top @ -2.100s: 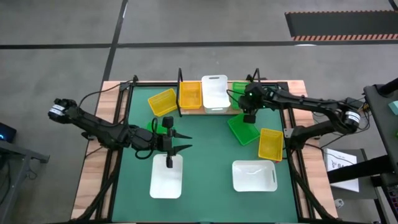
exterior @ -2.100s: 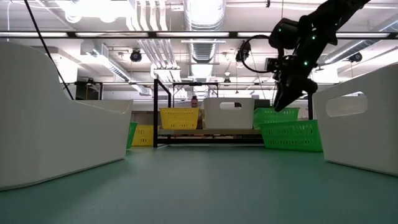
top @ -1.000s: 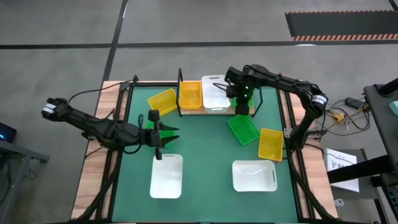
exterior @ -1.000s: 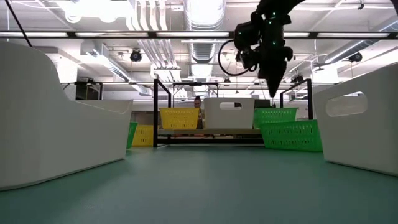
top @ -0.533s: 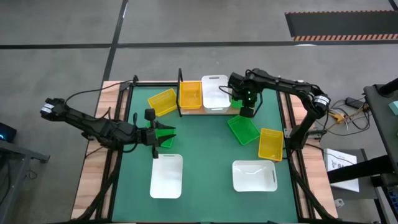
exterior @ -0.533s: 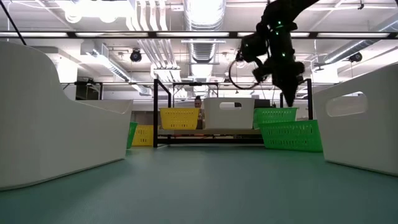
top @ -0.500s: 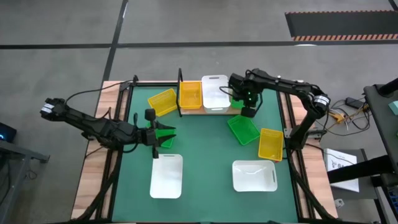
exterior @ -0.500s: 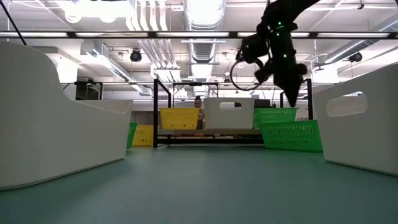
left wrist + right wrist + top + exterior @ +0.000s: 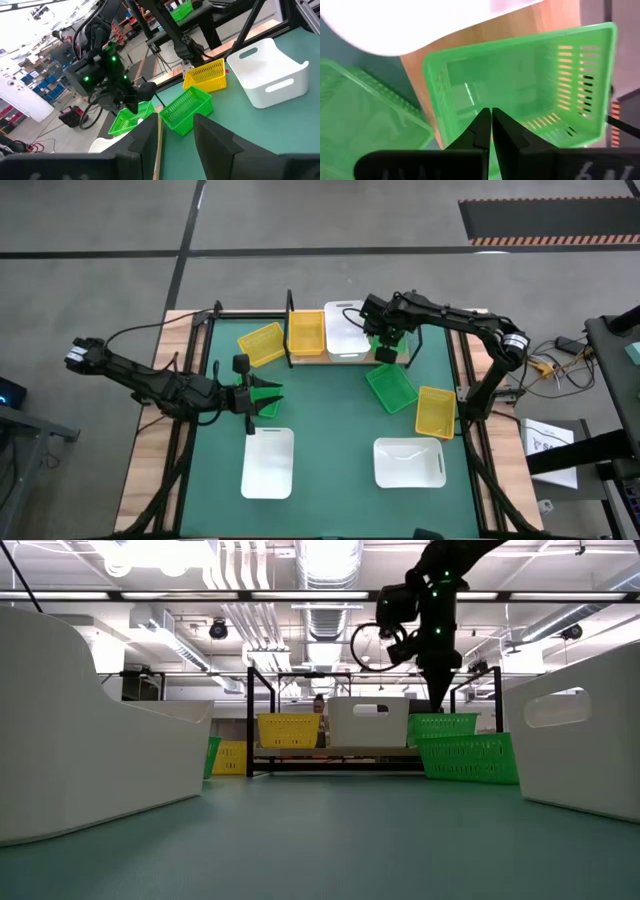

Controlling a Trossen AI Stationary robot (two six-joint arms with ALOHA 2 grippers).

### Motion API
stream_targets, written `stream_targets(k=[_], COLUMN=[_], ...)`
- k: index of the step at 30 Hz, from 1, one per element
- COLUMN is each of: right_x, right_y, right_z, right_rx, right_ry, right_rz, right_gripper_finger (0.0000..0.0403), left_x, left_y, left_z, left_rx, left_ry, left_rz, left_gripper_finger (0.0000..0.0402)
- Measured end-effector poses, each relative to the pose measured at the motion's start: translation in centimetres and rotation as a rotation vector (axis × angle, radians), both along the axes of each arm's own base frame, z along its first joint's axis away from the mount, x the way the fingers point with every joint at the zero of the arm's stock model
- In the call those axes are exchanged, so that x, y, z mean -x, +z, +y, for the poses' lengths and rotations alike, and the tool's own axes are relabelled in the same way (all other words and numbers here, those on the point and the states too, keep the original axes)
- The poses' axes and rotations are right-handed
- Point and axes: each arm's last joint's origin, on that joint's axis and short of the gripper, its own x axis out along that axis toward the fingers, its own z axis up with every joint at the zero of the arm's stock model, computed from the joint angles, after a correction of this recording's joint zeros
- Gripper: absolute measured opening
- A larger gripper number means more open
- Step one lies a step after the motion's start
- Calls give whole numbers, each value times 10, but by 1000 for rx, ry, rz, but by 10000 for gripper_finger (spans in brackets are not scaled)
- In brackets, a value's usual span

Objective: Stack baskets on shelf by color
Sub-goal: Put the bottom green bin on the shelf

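The shelf [image 9: 371, 360] stands at the table's far edge and holds a yellow basket [image 9: 306, 332], a white basket [image 9: 345, 330] and a green basket [image 9: 530, 85] at its right end. My right gripper [image 9: 491, 114] is shut and points down over that green basket's open inside; in the low view its tip [image 9: 438, 706] hangs just above the rim. My left gripper [image 9: 175, 131] is open and held level above the mat at left, nothing between its fingers. A green basket [image 9: 264, 393] lies on the mat under it, mostly hidden.
On the mat lie loose baskets: yellow [image 9: 261, 343] left of the shelf, green [image 9: 391, 387] and yellow [image 9: 435, 411] at right, white [image 9: 408, 462] and white [image 9: 268, 463] near the front. Black shelf posts [image 9: 250, 720] stand upright. The mat's middle [image 9: 330, 410] is bare.
My right gripper closed. It stayed over the green basket on the shelf, tipping to point more steeply down. No basket has moved.
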Motion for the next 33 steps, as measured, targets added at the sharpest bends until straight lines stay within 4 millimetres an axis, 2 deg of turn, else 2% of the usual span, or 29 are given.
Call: stream_targets(k=[5, 13, 18, 27, 33], right_x=[1, 12, 12, 3, -11], right_y=[-5, -11, -9, 3, 1], right_z=[5, 11, 11, 1, -12], right_rx=[-118, -178, -167, -6, 133], right_ry=[19, -15, -24, 18, 46], right_rz=[-29, 74, 63, 12, -65], right_gripper_finger=[9, 9, 9, 9, 9], left_x=[-1, -1, -1, -1, -1], left_y=[-1, -1, -1, -1, -1], left_z=[0, 0, -1, -1, -1], left_rx=[-2, -2, -2, -2, -10], left_ry=[-1, -1, -2, -2, -3], left_rz=[7, 7, 7, 6, 8], left_gripper_finger=[109, 109, 109, 109, 109])
